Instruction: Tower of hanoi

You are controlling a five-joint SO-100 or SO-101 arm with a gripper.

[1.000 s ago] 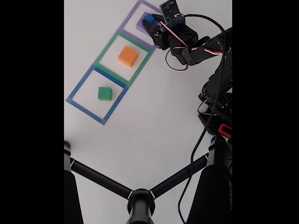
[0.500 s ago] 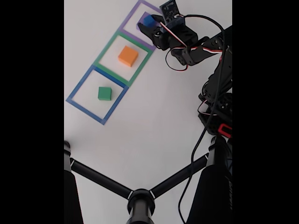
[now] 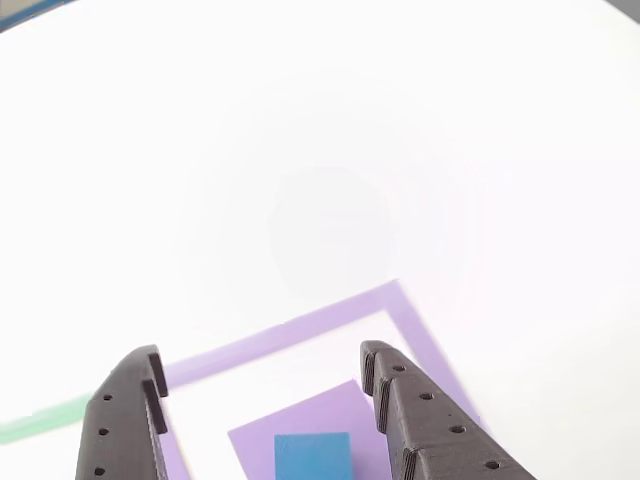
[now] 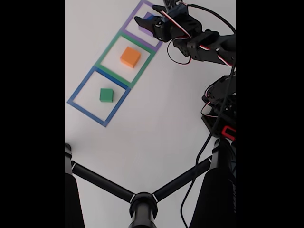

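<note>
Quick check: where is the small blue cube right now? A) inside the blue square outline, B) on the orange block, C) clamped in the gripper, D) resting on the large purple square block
D: the small blue cube sits on the large purple square block, with the open gripper straddling it, fingers apart.

Arm [image 4: 209, 45]: black segmented body, red-and-white wiring looped outside, red patch near base. End effector [image 3: 265, 400]: matte black printed fingers [image 3: 420, 420], rows of small holes.

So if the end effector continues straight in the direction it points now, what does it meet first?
Probably the blue cube, which sits on the purple block directly between the open fingers of the end effector. Depth is unclear, so it may be some way above the cube.
</note>
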